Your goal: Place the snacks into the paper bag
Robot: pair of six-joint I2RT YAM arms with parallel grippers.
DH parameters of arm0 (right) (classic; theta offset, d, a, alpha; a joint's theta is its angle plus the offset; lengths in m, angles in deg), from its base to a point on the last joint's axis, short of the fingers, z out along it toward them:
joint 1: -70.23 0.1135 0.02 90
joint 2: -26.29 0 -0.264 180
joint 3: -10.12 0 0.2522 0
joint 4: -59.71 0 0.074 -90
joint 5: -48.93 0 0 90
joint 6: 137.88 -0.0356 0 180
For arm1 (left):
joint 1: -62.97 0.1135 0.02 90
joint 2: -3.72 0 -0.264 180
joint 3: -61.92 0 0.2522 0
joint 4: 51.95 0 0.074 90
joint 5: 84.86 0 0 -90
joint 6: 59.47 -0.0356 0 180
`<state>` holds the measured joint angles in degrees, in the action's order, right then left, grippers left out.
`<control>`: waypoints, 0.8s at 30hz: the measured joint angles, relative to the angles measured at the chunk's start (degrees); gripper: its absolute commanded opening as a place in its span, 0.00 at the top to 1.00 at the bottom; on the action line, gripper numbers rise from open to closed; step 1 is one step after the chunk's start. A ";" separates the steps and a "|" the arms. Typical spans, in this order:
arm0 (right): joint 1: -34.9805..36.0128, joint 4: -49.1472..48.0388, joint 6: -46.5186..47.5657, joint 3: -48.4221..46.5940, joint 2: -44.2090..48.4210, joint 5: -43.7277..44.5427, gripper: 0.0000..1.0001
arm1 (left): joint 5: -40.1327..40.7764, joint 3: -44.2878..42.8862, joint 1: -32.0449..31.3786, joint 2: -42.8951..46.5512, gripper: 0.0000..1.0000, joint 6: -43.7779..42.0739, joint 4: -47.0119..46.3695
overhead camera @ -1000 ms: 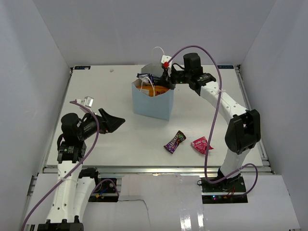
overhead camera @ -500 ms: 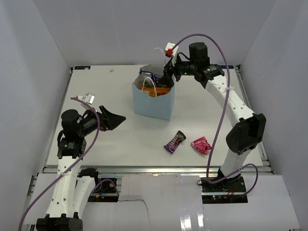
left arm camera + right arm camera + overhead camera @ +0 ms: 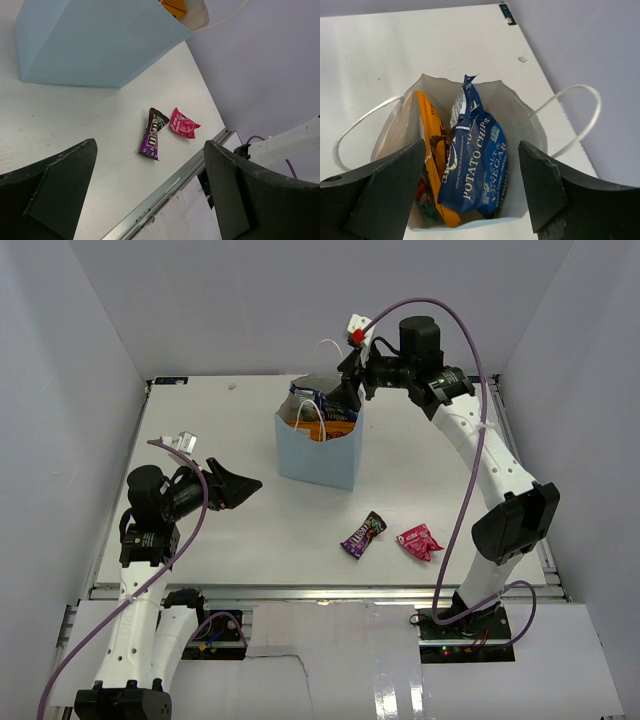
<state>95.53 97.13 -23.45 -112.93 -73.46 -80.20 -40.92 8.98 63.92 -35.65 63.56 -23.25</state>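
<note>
While the paper bag (image 3: 318,452) stands upright on the desk (image 3: 210,435), slightly toward 12 o'clock from desk centre in the top view, its mouth is open and its white loop handles (image 3: 577,117) hang outward. Inside it, the blue-white bag (image 3: 477,167) stands on end against the large orange chip bag (image 3: 433,142). A red-and-green packet (image 3: 424,198) shows low beside the orange one and is mostly hidden. Two snacks lie outside on the desk, at 5 o'clock from the paper bag. These are the small purple packet (image 3: 363,534) and, near it at 3 o'clock but apart, the small pink-red packet (image 3: 418,541). The right hand (image 3: 347,380) hangs above the bag's 1 o'clock rim, pointing down into the mouth, fingers spread and holding nothing. The left hand (image 3: 236,489) hovers above the desk at 8 o'clock from the bag, well apart from it. Its fingers are spread wide and empty, and it points toward the two loose packets.
</note>
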 measured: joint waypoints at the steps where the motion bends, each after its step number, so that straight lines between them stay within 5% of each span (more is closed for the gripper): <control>1: 0.35 0.13 0.04 -0.02 -0.72 0.02 0.20 | -0.07 0.00 0.00 0.00 0.02 0.00 0.02; 5: 1.68 1.03 0.39 -0.02 -4.07 1.07 0.22 | -0.17 0.00 0.00 0.00 0.02 0.20 0.00; 7: 2.23 1.55 0.87 -0.17 -5.60 2.25 0.31 | -0.28 0.00 0.00 0.00 0.02 0.33 -0.02; 11: 2.62 2.36 2.25 -0.98 -8.09 5.68 0.63 | -0.33 0.00 0.00 0.00 0.02 0.42 -0.17; 12: 2.62 2.54 2.43 -1.27 -8.46 6.32 0.79 | -0.31 0.00 0.00 -0.02 0.02 0.42 -0.20; 15: 2.62 2.64 3.15 -1.81 -9.07 8.26 0.92 | -0.33 0.00 0.00 -0.31 0.02 0.42 -0.42; 24: 3.45 7.06 6.78 -7.65 -13.84 11.96 0.92 | -0.50 0.00 0.00 -2.16 0.02 0.42 -1.49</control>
<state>98.98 104.19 -16.68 -120.58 -87.29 -68.24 -41.43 8.98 63.92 -37.82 63.98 -24.74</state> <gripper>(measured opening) 0.086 0.978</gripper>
